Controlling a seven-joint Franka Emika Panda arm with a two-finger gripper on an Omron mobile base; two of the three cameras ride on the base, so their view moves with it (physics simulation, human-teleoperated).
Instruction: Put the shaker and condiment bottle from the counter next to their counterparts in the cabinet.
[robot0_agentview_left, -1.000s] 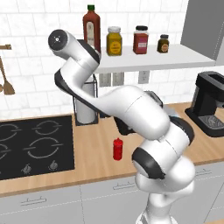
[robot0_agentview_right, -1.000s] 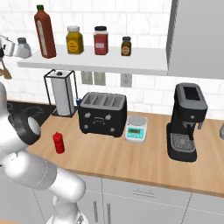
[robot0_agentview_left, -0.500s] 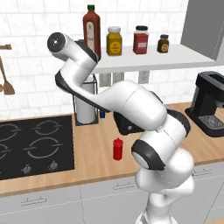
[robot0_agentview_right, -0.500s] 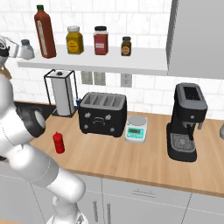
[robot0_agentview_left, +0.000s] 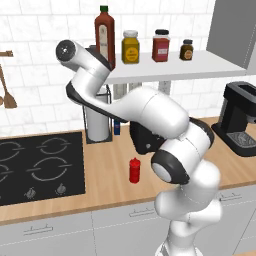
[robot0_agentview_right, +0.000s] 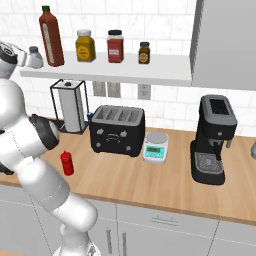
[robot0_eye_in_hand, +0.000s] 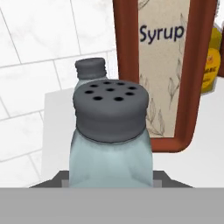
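The shaker (robot0_eye_in_hand: 111, 131), pale blue-green with a grey holed cap, fills the hand view, and my gripper (robot0_eye_in_hand: 109, 179) is shut on it low on its body. Behind it stands its twin's grey cap (robot0_eye_in_hand: 90, 69), with the tall dark-red bottle (robot0_eye_in_hand: 168, 74) labelled "Syrup" to the right. In the right base view a shaker (robot0_agentview_right: 34, 58) sits at the left end of the white shelf (robot0_agentview_right: 150, 72), beside the tall bottle (robot0_agentview_right: 51, 36); I cannot tell which shaker it is. The red condiment bottle (robot0_agentview_left: 134, 170) (robot0_agentview_right: 66, 163) stands upright on the counter (robot0_agentview_left: 110, 170).
Yellow (robot0_agentview_right: 85, 46), red (robot0_agentview_right: 115, 46) and brown (robot0_agentview_right: 144, 52) jars stand further along the shelf. On the counter are a paper-towel holder (robot0_agentview_right: 72, 105), black toaster (robot0_agentview_right: 117, 131), scale (robot0_agentview_right: 155, 147), coffee machine (robot0_agentview_right: 214, 140) and stovetop (robot0_agentview_left: 35, 165). A grey cupboard (robot0_agentview_right: 225, 40) closes the shelf's right end.
My hand has carried the shaker a little further in over the shelf's left end, towards the tall bottle, and the elbow has swung. The red condiment bottle has stayed put.
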